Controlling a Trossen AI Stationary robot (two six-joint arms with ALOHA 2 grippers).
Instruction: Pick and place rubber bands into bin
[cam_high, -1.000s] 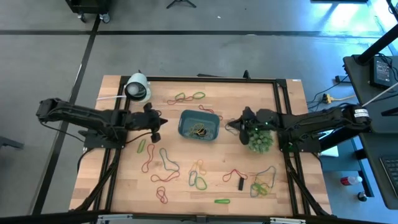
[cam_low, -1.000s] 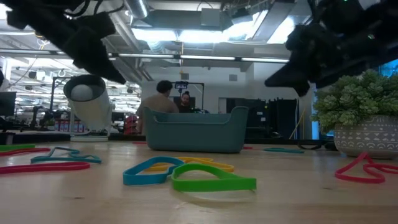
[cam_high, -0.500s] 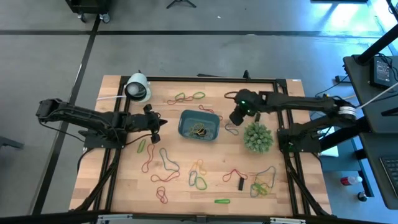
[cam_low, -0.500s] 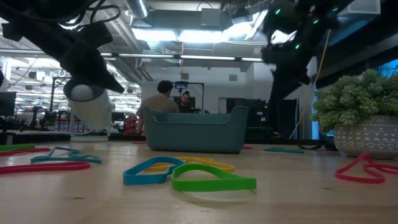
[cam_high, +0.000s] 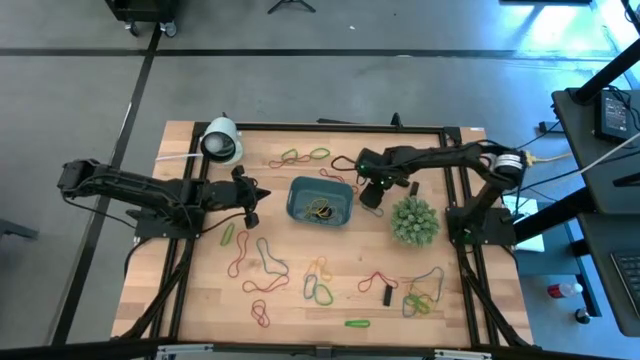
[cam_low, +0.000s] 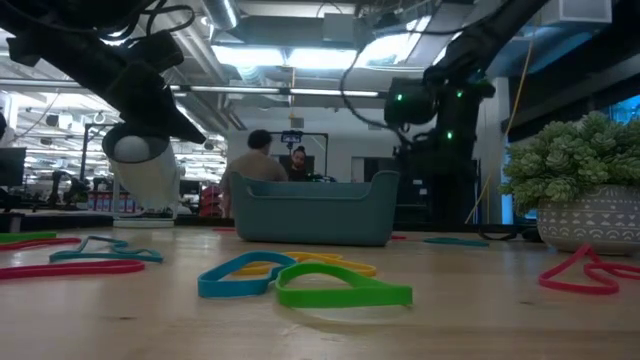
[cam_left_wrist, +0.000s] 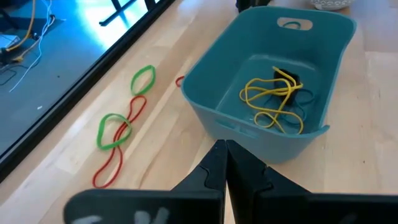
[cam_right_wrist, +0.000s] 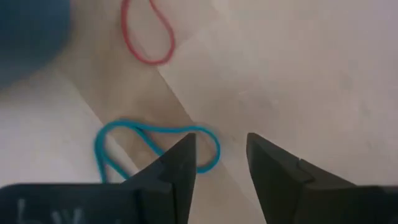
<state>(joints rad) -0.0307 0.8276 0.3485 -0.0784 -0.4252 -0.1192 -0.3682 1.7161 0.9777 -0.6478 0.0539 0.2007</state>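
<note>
Step in hand: the right tool (cam_right_wrist: 217, 165) hangs over a thin blue elastic loop (cam_right_wrist: 149, 146) on the pale wooden worktop (cam_high: 300, 320), just beside the right-hand end of the shallow teal plastic bin (cam_high: 320, 201); this reads as the approach to a pick.
Right tool: fingers apart with a clear gap and nothing between them; in its wrist view one end of the blue loop lies under the gap.
Left tool (cam_left_wrist: 222, 163): fingers pressed together, empty, waiting at the bin's other side.
Bin contents: a tangle of yellow and dark rubber bands (cam_left_wrist: 277, 99) already lies on its floor.
Other bands: a red loop (cam_right_wrist: 146, 34) lies near the blue one; many red, green and orange loops are scattered on the worktop well apart from the bin.
How to do it well: come straight down so one finger lands inside the blue loop and the other outside, and close only at the wood.
Risk: a flat band may slip out of a shallow pinch; the red loop should stay clear.
After the pick: lift fully before crossing the bin wall.
</note>
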